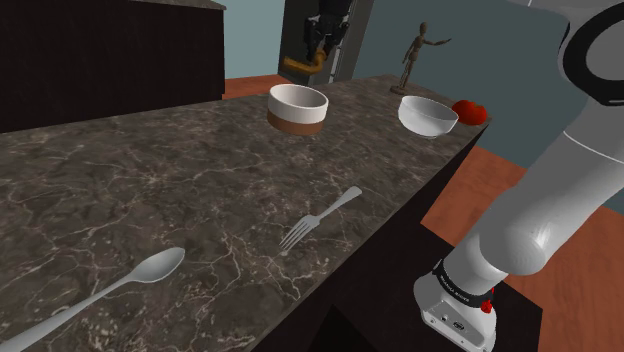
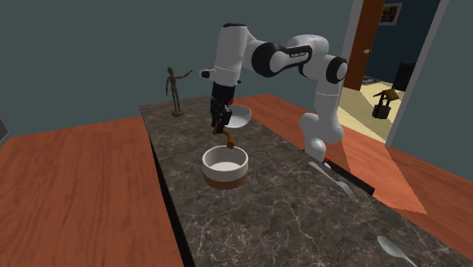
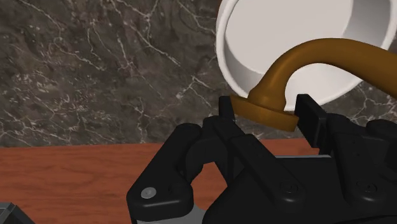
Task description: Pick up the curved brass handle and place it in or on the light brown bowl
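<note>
The curved brass handle [image 1: 304, 63] hangs in the air, with my gripper [image 1: 324, 36] shut on it. In the wrist view the fingers [image 3: 311, 117] clasp the handle's [image 3: 299, 63] round flange, and its stem arcs over the bowl's [image 3: 242, 57] white inside. The bowl [image 1: 298, 108] has a light brown base and a white rim and stands on the dark marble counter [image 1: 150, 190]. In the second exterior view the gripper [image 2: 220, 121] holds the handle [image 2: 227, 137] just above the far rim of the bowl [image 2: 224, 166].
A plain white bowl [image 1: 428, 115], a red round thing [image 1: 469, 110] and a wooden mannequin [image 1: 415, 56] stand near the counter's far end. A fork [image 1: 320, 218] and a spoon [image 1: 118, 286] lie nearer the stand. The counter's edge drops to an orange-brown floor [image 2: 76, 190].
</note>
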`<state>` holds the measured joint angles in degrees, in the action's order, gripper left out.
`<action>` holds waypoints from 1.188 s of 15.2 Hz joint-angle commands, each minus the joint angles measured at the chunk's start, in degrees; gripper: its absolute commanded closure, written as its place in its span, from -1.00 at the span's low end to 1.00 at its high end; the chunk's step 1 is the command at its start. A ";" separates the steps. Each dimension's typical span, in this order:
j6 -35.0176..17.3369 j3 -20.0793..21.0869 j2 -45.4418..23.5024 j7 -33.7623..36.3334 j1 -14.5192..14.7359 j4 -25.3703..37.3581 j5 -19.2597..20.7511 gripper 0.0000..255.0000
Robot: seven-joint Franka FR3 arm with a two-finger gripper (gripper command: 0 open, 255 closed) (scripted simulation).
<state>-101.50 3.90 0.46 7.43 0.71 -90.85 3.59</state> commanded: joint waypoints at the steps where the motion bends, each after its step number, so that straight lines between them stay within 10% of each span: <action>1: -1.37 0.05 -0.01 0.21 0.04 -1.34 0.03 1.00; 18: -10.32 -0.02 1.13 0.66 -0.02 -11.44 0.10 1.00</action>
<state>-111.80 3.88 1.58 8.09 0.69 -102.28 3.69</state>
